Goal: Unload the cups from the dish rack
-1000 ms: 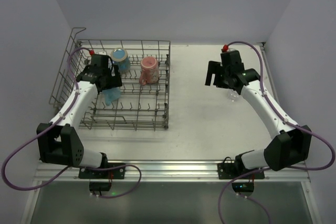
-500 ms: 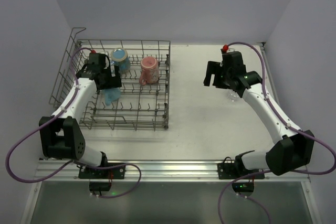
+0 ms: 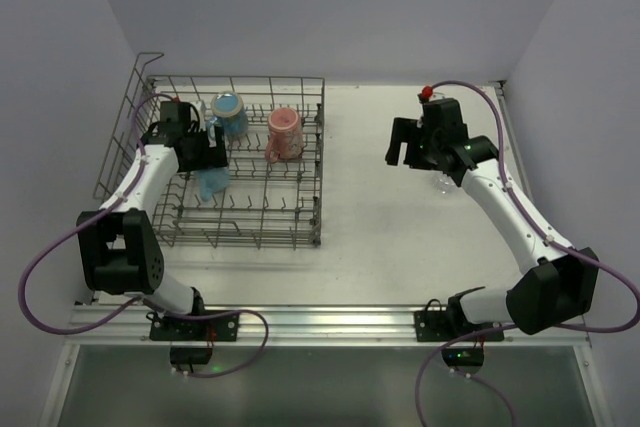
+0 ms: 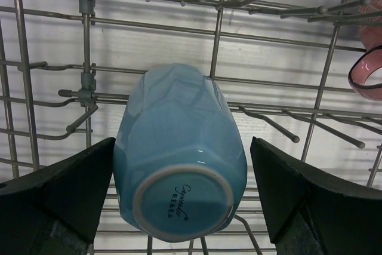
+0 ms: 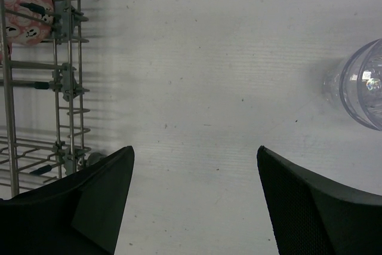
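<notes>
The grey wire dish rack point(image 3: 262, 209) stands on the left. In it are a light blue tumbler point(image 3: 211, 185), a blue mug point(image 3: 230, 113) and a pink mug point(image 3: 284, 134). My left gripper point(image 3: 210, 157) is open just above the light blue tumbler. In the left wrist view the tumbler point(image 4: 179, 153) lies bottom up between my fingers point(image 4: 71, 189), close to the left one, with a gap to the right one. A clear glass point(image 3: 442, 182) stands on the table, half hidden under my right arm. My right gripper point(image 3: 398, 150) is open and empty above bare table point(image 5: 196, 165), with the glass point(image 5: 361, 85) off to its right.
The rack's taller looped side point(image 3: 125, 132) rises on the far left. The rack's right edge point(image 5: 62, 88) and the pink mug point(image 5: 21, 4) show at the left of the right wrist view. White walls enclose the table at the back and sides.
My left arm has lowered a little, its gripper staying over the light blue tumbler. My right gripper has barely shifted.
</notes>
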Controlling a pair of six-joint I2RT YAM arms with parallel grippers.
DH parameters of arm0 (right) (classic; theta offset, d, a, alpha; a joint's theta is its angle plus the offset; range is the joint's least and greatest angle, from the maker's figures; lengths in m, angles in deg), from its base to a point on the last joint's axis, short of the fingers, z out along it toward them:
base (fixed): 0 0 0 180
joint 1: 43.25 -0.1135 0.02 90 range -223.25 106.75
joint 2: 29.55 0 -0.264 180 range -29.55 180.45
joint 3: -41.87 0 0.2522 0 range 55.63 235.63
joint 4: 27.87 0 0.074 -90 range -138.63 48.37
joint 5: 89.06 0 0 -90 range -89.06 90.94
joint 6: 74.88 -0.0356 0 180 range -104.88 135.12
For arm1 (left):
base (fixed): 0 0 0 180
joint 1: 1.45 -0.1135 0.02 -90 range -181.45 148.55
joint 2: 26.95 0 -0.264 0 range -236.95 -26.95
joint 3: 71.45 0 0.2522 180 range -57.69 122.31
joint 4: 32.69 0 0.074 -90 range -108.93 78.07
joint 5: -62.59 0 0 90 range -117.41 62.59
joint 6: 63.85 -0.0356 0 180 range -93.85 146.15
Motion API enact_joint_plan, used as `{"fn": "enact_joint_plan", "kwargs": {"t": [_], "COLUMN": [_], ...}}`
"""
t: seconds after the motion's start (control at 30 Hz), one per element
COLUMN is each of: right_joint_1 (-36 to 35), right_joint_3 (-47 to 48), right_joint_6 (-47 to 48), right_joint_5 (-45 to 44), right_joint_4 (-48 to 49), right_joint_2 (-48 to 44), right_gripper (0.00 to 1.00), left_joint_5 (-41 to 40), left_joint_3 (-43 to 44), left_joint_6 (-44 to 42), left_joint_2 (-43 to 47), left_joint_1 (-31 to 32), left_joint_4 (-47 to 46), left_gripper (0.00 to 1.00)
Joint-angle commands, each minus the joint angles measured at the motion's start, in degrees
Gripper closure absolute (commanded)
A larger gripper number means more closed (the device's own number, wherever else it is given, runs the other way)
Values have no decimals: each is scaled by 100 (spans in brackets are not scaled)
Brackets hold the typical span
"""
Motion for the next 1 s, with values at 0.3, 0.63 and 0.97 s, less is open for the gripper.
{"fn": "enact_joint_plan", "kwargs": {"t": [0.3,0.63,0.97], "right_joint_1": [-66,-84,-128], "right_joint_3": [-62,-45,219], "right_joint_6": [113,104,42], "right_joint_5": [191,147,68], "right_joint_4": [229,221,45], "right_joint_2": [-138,-86,81], "right_gripper": [15,15,16], "left_joint_5": [423,282,431], "left_joint_3": [116,142,485], "left_joint_6": [-268,-146,-13], "left_joint_2": [-4,49,681], "left_joint_1": [-94,-112,-103], "left_joint_4": [-100,-21,313], "left_gripper": [15,100,100]}}
